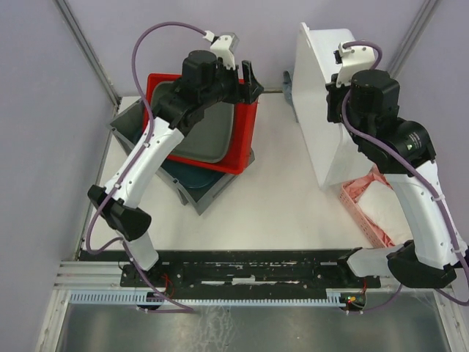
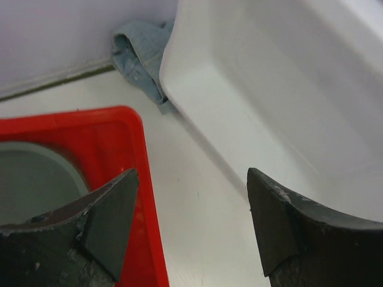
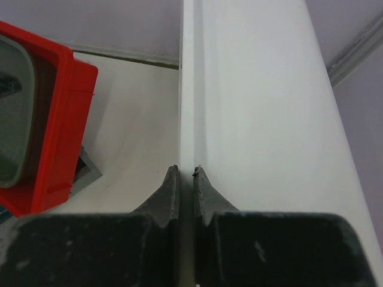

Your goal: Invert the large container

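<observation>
- Large container [image 1: 319, 110] stood tipped on edge near right rear corner of table [image 1: 278, 213], long axis running far edge to near edge, mouth facing left.
- Right gripper [image 3: 186, 173] pinched raised rim, fingers pressed together on thin wall.
- Left gripper [image 2: 191, 179] was spread, holding nothing, above right rim of red bin [image 2: 119, 137]; container lay just to its right.
- Right arm nearer; likely next move: tipping rim over leftward.

No legible text or labels anywhere

1. Bare table [image 1: 278, 205] lies open down the frame's centre, between the red bin [image 1: 248, 139] and the white container [image 1: 319, 125].
2. A pink basket [image 1: 357, 204] blocks the lower right; a blue cloth [image 1: 287, 81] closes the gap's upper end.
</observation>
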